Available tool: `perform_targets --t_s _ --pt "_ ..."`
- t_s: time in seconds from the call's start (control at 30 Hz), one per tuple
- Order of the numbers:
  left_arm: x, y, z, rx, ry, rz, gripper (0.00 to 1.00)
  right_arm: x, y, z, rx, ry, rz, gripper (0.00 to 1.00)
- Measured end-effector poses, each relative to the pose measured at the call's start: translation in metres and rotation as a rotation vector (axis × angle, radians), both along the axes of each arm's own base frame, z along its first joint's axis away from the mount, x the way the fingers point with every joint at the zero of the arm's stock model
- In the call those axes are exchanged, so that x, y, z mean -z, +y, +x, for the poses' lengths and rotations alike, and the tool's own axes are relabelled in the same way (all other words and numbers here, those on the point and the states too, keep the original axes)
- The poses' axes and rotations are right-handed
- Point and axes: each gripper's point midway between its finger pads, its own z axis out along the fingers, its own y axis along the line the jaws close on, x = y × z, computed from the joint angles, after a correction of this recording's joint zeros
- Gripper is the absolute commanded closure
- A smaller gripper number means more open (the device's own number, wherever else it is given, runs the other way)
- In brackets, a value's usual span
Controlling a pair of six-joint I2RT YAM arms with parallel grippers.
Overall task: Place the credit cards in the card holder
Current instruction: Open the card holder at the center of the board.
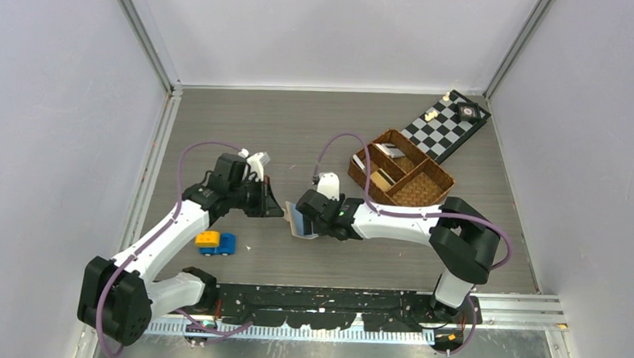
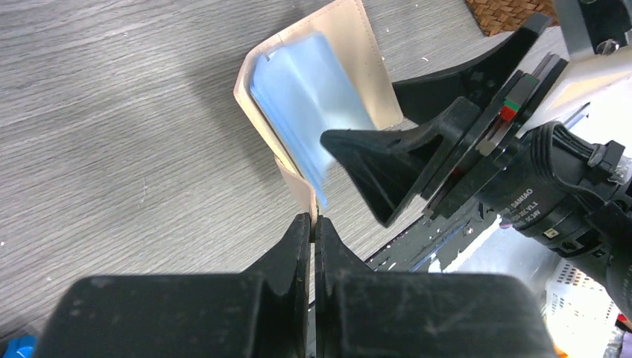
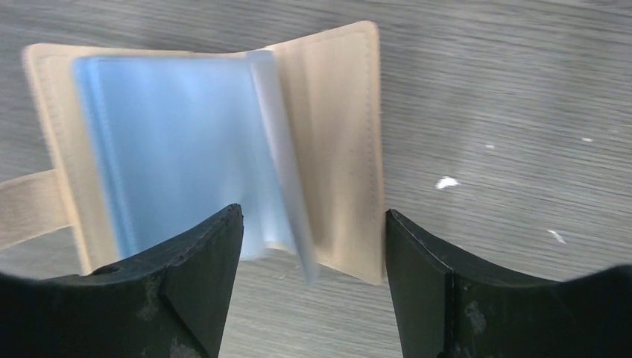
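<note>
Card holder (image 3: 339,134) spread open mid-table, between the 2 tools

From the left: yellow and blue toy blocks (image 1: 215,241) lie on the table (image 1: 300,130) beside the left arm. The left tool (image 2: 314,224) is clenched on the beige edge of the card holder, with the cover's flap running down between its fingertips. The holder's pale blue pockets (image 3: 171,149) fan out from the fold. Whether its cover rests on the table cannot be told. The right tool (image 3: 313,211) is released. Its 2 fingers stand wide apart on either side of the pockets' lower edge and grasp nothing. Further right sits the brown woven basket (image 1: 418,187), and the credit cards (image 1: 387,152) stand in its small left compartments – dark and pale ones. Beyond it, in the far right corner, lies a chessboard (image 1: 445,128).
</note>
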Motion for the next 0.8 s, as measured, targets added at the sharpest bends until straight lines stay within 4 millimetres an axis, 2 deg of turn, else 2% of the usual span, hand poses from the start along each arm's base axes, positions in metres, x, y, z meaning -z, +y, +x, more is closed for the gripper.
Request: perform_targets --t_s 0.23,0.4,0.57,0.7,0.8 --pt "0.005 0.007 0.000 -0.026 0.013 0.039 1.00 0.001 -0.037 0.007 0.065 -0.054 -0.150 0.23" --pt "0.007 0.010 0.000 -0.037 0.018 0.053 1.00 -0.022 -0.052 0.011 0.098 -0.099 -0.157 0.22" --pt "0.007 0.009 0.000 -0.034 0.016 0.052 1.00 -0.054 -0.048 0.010 0.084 -0.126 -0.053 0.22" --pt "0.007 0.009 0.000 -0.032 0.016 0.051 1.00 -0.076 -0.033 0.003 0.035 -0.128 0.089 0.28" --pt "0.007 0.009 0.000 -0.032 0.016 0.051 1.00 -0.087 -0.016 -0.001 -0.009 -0.122 0.179 0.35"
